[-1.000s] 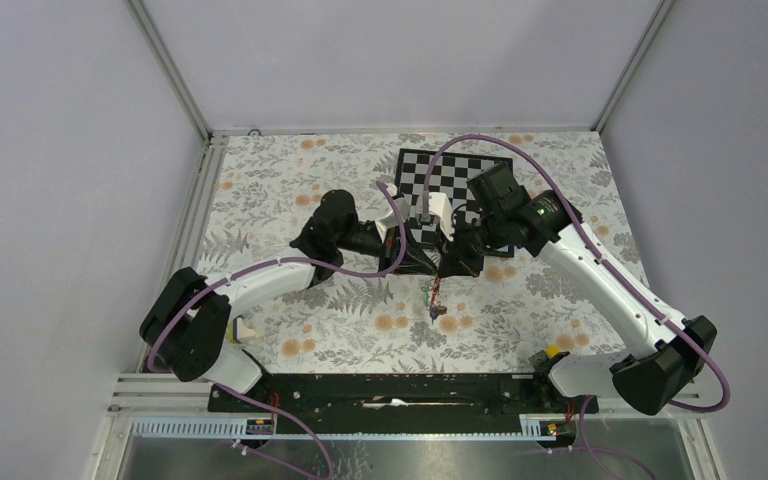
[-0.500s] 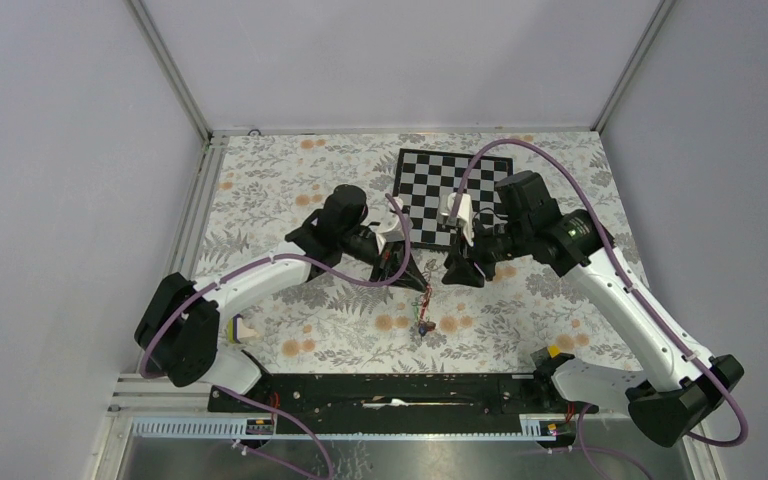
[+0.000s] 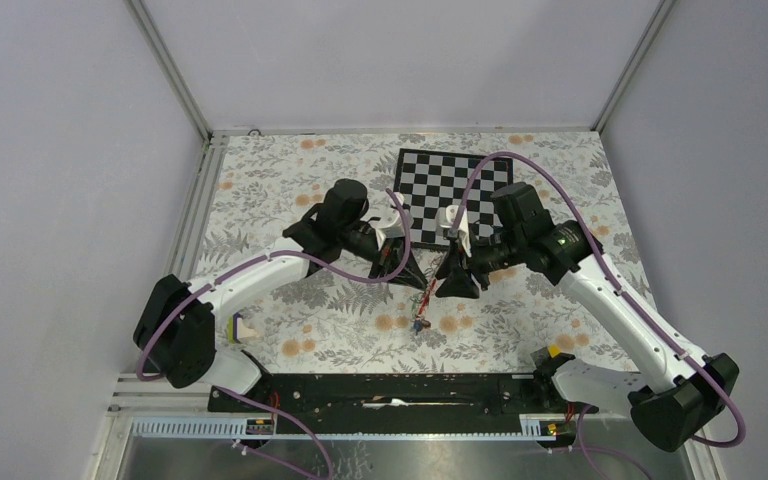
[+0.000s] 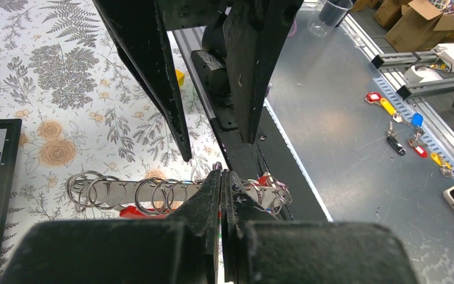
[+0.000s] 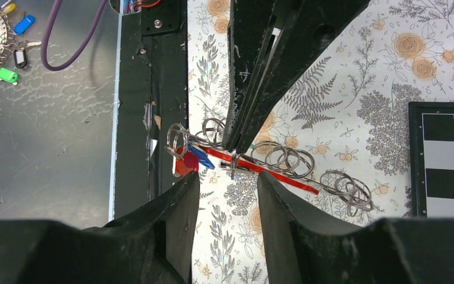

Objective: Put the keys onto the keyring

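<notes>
The keys (image 5: 192, 161) sit bunched at one end of a chain of metal rings (image 5: 284, 158). There I can pick out a red tag (image 5: 184, 164) and a blue tag (image 5: 202, 158) pressed together. A long red strip (image 5: 272, 173) runs along the rings; what it is I cannot tell.

My left pincer (image 4: 221, 177) is pinched tight on that chain of metal rings partway along, its two fingers pressed flat against each other. Loops spread out to one side of the grip, and the tagged bunch lies on the other side. From my right wrist I see those closed fingers come down as one dark wedge, with the tip on a ring.

My right pincer (image 5: 227, 180) stands parted, with a clear gap between its fingers and nothing gripped. It points at the chain from just beside it, opposite the left one, and the two tips are near each other but apart.

From above, both pincers meet over the flowered tabletop (image 3: 290, 200), just in front of the checkered board (image 3: 440, 180). The chain dangles from the left pincer toward the near edge, with the keys at its low end. I cannot tell whether that end touches the tabletop.
</notes>
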Available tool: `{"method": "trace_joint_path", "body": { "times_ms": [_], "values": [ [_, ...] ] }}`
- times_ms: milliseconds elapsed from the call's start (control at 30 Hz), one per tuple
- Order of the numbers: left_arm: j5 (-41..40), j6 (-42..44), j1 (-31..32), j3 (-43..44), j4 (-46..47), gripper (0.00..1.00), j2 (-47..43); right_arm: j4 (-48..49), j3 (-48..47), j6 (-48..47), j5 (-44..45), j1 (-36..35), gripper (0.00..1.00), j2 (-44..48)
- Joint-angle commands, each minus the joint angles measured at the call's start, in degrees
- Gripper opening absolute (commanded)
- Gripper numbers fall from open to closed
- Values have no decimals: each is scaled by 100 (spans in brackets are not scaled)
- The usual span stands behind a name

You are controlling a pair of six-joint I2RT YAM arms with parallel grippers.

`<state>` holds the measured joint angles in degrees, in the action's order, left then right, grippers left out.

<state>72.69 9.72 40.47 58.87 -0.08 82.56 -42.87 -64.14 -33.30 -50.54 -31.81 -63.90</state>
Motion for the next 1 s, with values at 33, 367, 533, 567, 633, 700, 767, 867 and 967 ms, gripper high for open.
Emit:
{"method": "trace_joint_path", "body": {
  "times_ms": [33, 367, 533, 567, 633, 700, 767, 867, 967],
  "values": [
    [114, -913, 13, 230, 1039, 0, -132, 486, 183, 37, -221, 29, 46, 196],
    [116, -2447, 13, -104, 2821, 0, -48, 588, 455, 82, -219, 33, 33, 304],
    [50, -2639, 13, -148, 3074, 0, -30, 612, 448, 111, -242, 26, 23, 305],
    [38, -2641, 13, -148, 3075, 0, -24, 611, 453, 119, -245, 26, 20, 306],
    [-9, -2646, 7, -152, 3075, 0, -30, 620, 461, 130, -245, 26, 15, 301],
    [-55, -2650, 5, -148, 3081, 0, -30, 628, 476, 134, -245, 27, 8, 303],
    [-114, -2659, -3, -140, 3084, 0, -29, 651, 503, 146, -238, 27, 5, 305],
    [-161, -2668, -13, -122, 3084, 0, -14, 676, 525, 177, -212, 26, 4, 305],
    [-199, -2668, -13, -128, 3112, 0, 6, 719, 517, 236, -217, 26, 3, 287]
  ]
}}
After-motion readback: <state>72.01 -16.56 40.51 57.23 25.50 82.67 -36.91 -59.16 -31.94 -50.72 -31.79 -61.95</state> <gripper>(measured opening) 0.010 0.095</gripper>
